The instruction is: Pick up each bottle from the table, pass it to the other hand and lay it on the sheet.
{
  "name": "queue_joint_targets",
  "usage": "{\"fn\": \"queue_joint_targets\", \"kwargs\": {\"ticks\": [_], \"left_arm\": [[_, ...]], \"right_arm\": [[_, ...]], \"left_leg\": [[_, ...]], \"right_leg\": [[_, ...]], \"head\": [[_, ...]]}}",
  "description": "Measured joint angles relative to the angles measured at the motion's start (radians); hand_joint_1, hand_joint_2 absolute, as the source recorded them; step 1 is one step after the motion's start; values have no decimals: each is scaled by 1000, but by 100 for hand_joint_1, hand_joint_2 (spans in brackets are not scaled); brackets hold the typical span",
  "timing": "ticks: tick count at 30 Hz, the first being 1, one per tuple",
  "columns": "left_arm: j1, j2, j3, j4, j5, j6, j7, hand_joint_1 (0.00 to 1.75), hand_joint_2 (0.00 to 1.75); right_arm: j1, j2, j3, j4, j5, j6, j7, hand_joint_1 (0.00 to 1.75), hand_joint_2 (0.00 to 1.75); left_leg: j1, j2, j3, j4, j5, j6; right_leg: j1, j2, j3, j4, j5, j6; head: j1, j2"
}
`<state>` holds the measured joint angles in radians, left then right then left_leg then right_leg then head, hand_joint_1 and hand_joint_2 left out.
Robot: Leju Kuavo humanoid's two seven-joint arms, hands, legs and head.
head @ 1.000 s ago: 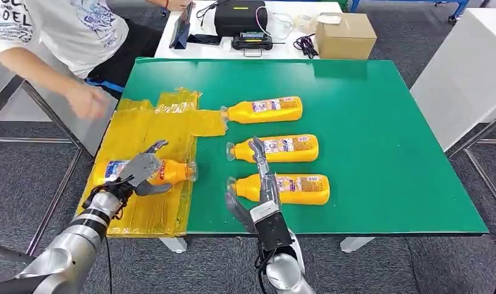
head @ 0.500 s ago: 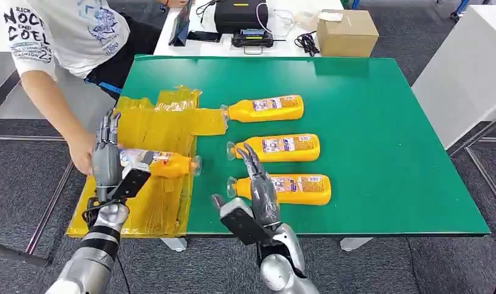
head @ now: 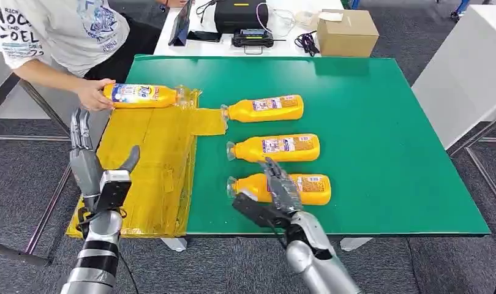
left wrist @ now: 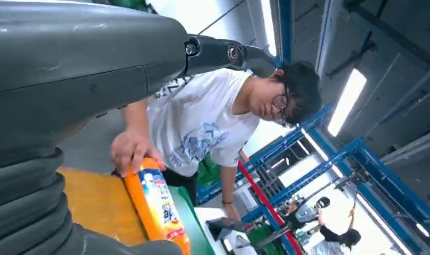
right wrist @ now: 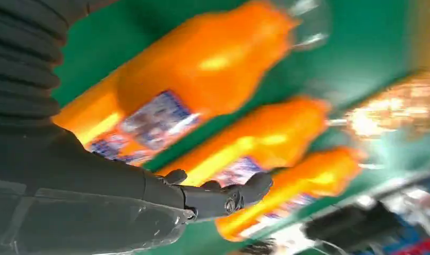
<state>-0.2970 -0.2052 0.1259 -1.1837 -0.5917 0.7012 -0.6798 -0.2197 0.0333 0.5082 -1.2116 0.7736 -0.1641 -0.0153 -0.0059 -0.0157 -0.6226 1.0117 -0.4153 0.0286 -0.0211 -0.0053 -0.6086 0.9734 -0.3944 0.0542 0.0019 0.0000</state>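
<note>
Three orange bottles lie in a row on the green table [head: 380, 122]: a far bottle [head: 264, 109], a middle bottle [head: 276, 147] and a near bottle [head: 307, 190]. My right hand [head: 276, 196] is open, fingers spread over the near bottle's middle; the near bottle [right wrist: 202, 69] is close in the right wrist view. My left hand [head: 89, 168] is open and upright at the yellow sheet's [head: 154, 159] left edge, holding nothing. A person's hand [head: 93, 94] grips a fourth bottle [head: 138, 95] at the sheet's far edge; that fourth bottle [left wrist: 157, 204] also appears in the left wrist view.
The person [head: 56, 30] stands at the table's far left corner. Behind the green table, a white table holds a cardboard box [head: 346, 33], a black case [head: 240, 15] and cables. A white cabinet [head: 466, 73] stands at the right.
The person has taken the bottle from under my left hand and moved it to the sheet's far edge. My left hand rose. My right hand lowered over the near bottle.
</note>
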Motion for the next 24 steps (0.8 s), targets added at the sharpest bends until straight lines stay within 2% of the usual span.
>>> {"fn": "queue_joint_targets", "kwargs": {"ticks": [11, 20, 24], "left_arm": [[22, -8, -10, -14, -3, 0, 0, 0, 175], [41, -6, -53, 3, 6, 0, 0, 0, 175], [41, -6, -74, 18, 8, 0, 0, 0, 175]], "right_arm": [[-9, -61, -24, 29, 5, 11, 12, 0, 175], [6, -137, -35, 13, 7, 68, 30, 0, 175], [-2, -167, -36, 7, -11, 134, 29, 0, 175]], "left_leg": [[1, 1, 0, 0, 0, 0], [-1, 1, 0, 0, 0, 0], [-1, 1, 0, 0, -1, 1]], "right_leg": [[1, 1, -1, 0, 0, 0], [0, 0, -1, 0, 0, 0], [0, 1, -1, -1, 0, 0]], "head": [[0, 0], [0, 0], [0, 0]]}}
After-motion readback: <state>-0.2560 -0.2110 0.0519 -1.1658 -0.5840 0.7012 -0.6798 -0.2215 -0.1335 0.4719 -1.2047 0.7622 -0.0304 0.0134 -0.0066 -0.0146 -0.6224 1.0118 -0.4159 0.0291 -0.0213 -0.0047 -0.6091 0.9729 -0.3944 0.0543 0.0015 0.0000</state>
